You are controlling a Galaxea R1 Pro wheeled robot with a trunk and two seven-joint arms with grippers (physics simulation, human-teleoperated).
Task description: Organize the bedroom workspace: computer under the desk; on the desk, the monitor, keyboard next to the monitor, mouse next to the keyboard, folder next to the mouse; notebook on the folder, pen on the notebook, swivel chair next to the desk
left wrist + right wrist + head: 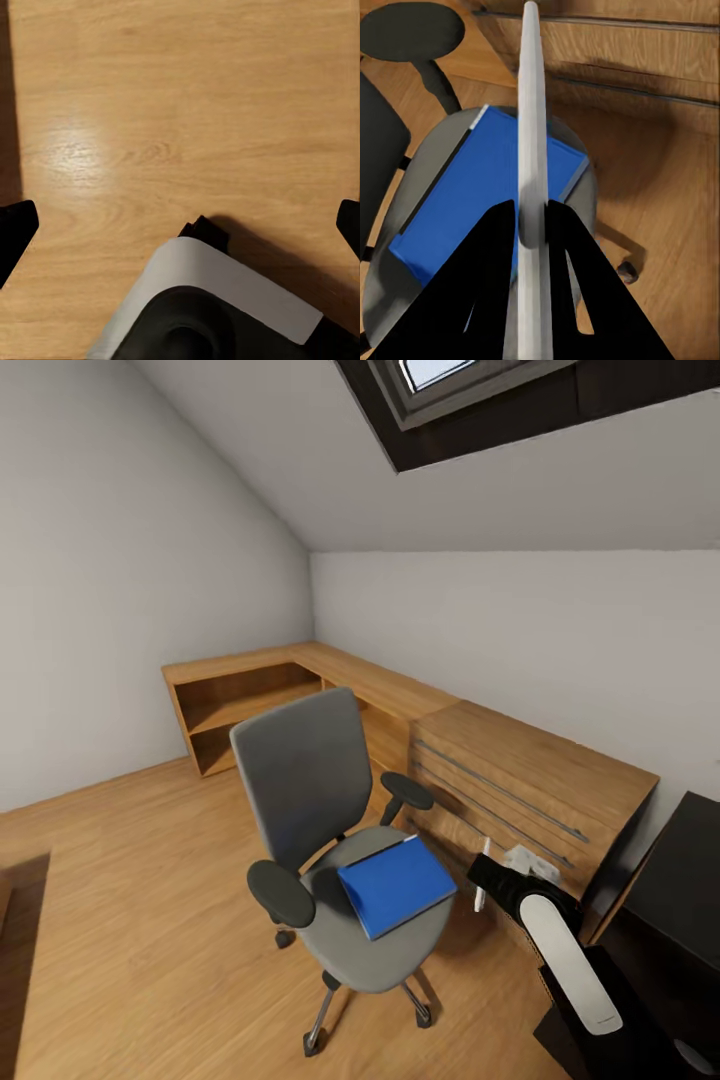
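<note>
Wood floor (150,920); blue folder (396,884) on swivel chair (330,840); right pincer (531,214) clamps pen (531,135).

From the head we look down and forward across the room — swivel chair (335,840) at centre frame, skylight (440,380) at the top edge. Our right wrist camera sits close above that same chair seat and its blue folder (487,191) — the overlap. Our left wrist camera faces straight down at the wood floor (187,112).
</note>
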